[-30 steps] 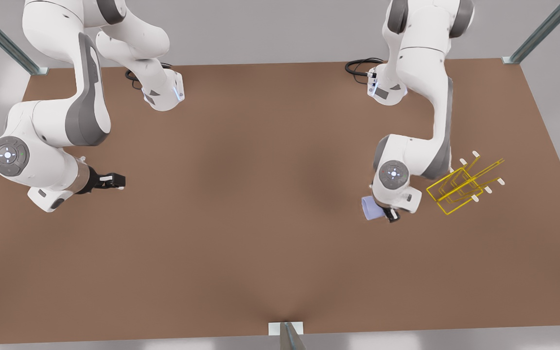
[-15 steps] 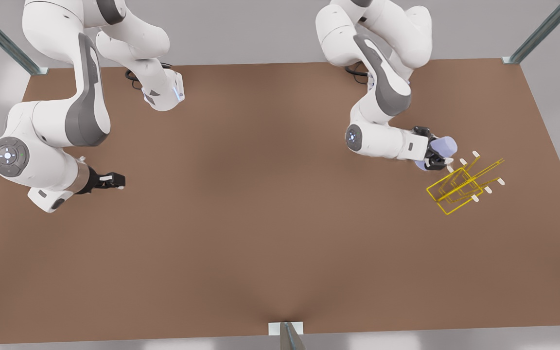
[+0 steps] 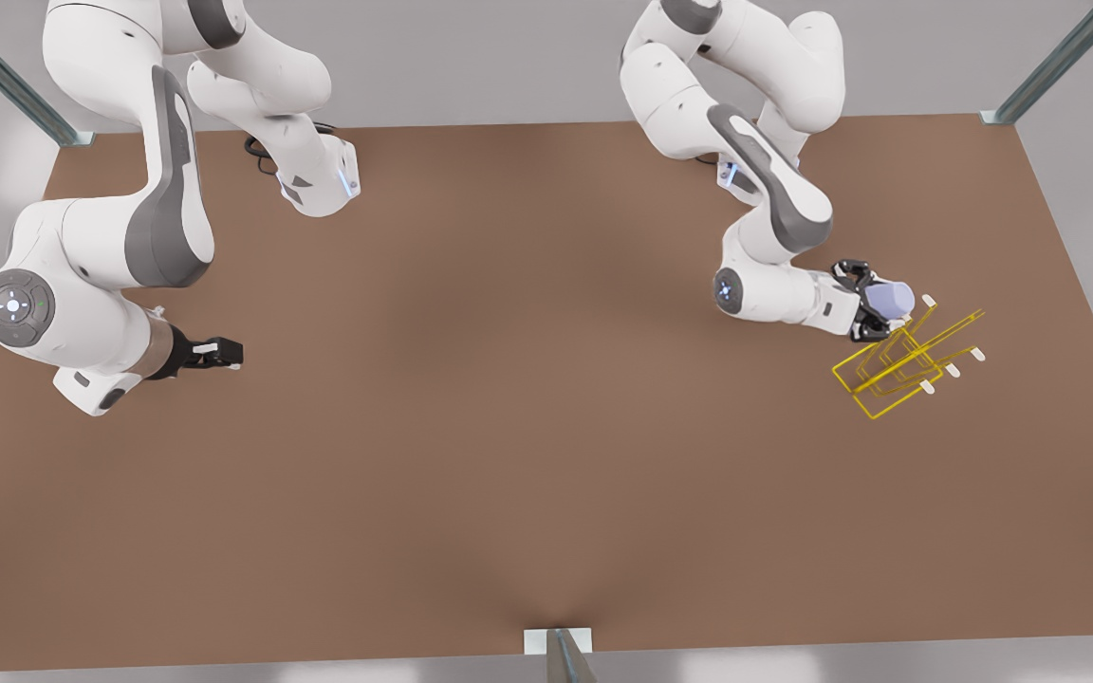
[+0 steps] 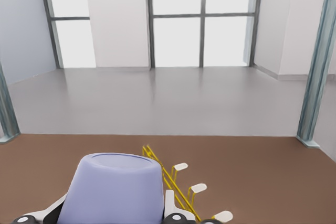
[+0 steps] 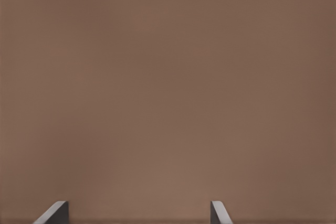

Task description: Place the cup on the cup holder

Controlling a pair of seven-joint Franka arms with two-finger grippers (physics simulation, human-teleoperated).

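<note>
The lavender-blue cup (image 3: 891, 300) is upside down in my left gripper (image 3: 874, 308), which is shut on it at the front view's right. It hangs at the back edge of the yellow wire cup holder (image 3: 888, 375), close to the white-tipped prongs; I cannot tell whether it touches them. In the left wrist view the cup (image 4: 113, 187) sits between the fingers (image 4: 170, 205), with the cup holder (image 4: 173, 179) just beyond it. My right gripper (image 3: 224, 354) waits open over bare table at the front view's left, its fingertips (image 5: 55, 212) apart.
The brown table (image 3: 509, 427) has metal frame posts at its back corners (image 3: 1049, 71) and a bracket at the front edge (image 3: 558, 645). Cables (image 3: 698, 128) lie by the arm bases.
The left gripper swung the cup from the table on the near-left side of the cup holder up and around to the holder's back prongs, then edged closer. The right arm stayed still.
</note>
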